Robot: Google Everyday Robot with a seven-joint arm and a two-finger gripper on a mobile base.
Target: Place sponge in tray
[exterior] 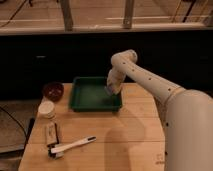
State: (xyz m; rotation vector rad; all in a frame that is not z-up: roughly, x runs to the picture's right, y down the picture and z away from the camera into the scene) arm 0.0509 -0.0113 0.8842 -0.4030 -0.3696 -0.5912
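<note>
A white-handled brush (75, 145) lies at the front of the wooden table (130, 137), with the green tray (92, 106) beyond it. The gripper (112, 90), jaws clamped on the blue-grey sponge (109, 90), hangs over the tray's right rim. The tray floor lies just below and to the sponge's left.

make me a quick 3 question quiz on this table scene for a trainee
1. True or false: the gripper is at the right end of the tray.
2. What sits just left of the tray? A) a dark round bowl B) a yellow cup C) a metal pan
3. Fill in: the white-handled brush lies on the ____ table.
Key: 1 true; 2 A; 3 wooden
</note>
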